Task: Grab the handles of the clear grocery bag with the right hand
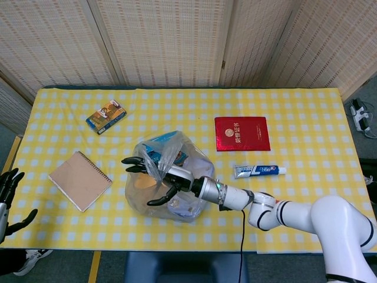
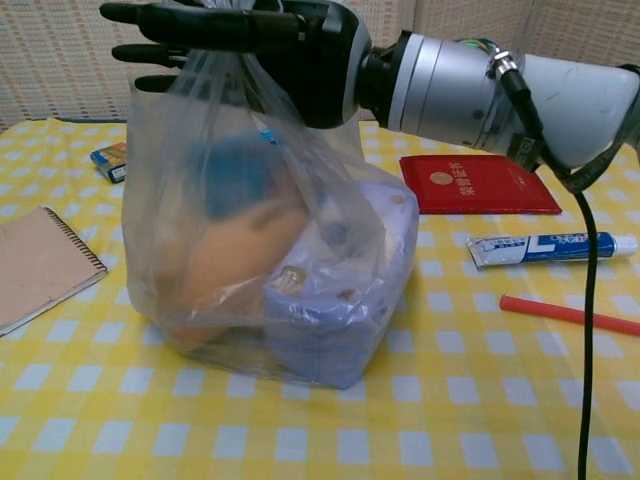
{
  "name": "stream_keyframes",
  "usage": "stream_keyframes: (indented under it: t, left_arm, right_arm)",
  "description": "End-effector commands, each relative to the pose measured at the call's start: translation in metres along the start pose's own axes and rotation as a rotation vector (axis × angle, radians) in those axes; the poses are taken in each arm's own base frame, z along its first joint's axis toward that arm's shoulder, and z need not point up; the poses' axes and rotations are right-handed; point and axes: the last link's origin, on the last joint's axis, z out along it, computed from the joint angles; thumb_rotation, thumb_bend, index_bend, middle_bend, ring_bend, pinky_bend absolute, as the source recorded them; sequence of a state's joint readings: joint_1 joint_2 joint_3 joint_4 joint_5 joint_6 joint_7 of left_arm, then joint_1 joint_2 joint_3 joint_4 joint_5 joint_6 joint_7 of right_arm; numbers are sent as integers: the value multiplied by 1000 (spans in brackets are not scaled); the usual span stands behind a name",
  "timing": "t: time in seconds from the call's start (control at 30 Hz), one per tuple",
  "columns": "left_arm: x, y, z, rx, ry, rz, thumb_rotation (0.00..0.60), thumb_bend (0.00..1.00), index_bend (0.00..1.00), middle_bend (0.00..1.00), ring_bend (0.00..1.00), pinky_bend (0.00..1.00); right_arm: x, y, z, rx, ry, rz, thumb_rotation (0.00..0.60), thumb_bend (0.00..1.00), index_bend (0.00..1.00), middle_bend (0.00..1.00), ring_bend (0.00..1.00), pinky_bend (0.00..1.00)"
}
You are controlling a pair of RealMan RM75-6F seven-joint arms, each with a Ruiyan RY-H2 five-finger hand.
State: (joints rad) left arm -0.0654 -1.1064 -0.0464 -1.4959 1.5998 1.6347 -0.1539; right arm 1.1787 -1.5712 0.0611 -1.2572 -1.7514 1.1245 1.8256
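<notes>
The clear grocery bag (image 1: 177, 197) stands mid-table, filled with blue, orange and pale purple items. Its gathered handles (image 1: 166, 150) rise at the top. My right hand (image 1: 154, 174) reaches over the bag from the right, fingers stretched straight to the left and thumb spread apart. In the chest view the right hand (image 2: 260, 45) is level with the top of the bag (image 2: 260, 260), and the handles (image 2: 215, 60) run up against its fingers, which are not curled around them. My left hand (image 1: 9, 197) hangs open off the table's left front corner.
A brown spiral notebook (image 1: 80, 180) lies left of the bag, a small printed box (image 1: 106, 116) behind it. A red booklet (image 1: 242, 133) and a toothpaste tube (image 1: 259, 171) lie to the right. A red stick (image 2: 570, 313) lies near the front right.
</notes>
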Motion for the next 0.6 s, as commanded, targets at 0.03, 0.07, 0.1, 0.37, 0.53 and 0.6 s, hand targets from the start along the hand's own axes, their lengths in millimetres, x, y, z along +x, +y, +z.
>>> stream_keyframes:
  t: [0.03,0.07,0.1,0.37,0.53,0.6]
  left_arm:
    - [0,0,0,0,0,-1,600,277,0,74,56,0]
    - [0,0,0,0,0,-1,600,277,0,74,56,0]
    - [0,0,0,1,0,-1,600,277,0,74,56,0]
    - [1,0,-1,-3,-3,-6,600,277,0,75,56,0]
    - [2,-2,-1,1,2,-9,600,277,0,74,56,0]
    - [3,-2,-2,2,3,-10,600,277,0,75,56,0]
  right_arm:
    - [0,-1,5,12,-5,15,600,259,0,46,84,0]
    - [0,-2,8,18,-7,22,600,259,0,56,91,0]
    - [0,-2,10,21,-6,30,600,259,1,65,98,0]
    - [7,-1,28,77,40,113,600,258,161,200,194,106]
    - [9,-6,35,122,77,167,600,258,265,320,270,201]
    - [9,-7,37,133,91,194,600,258,305,367,310,240]
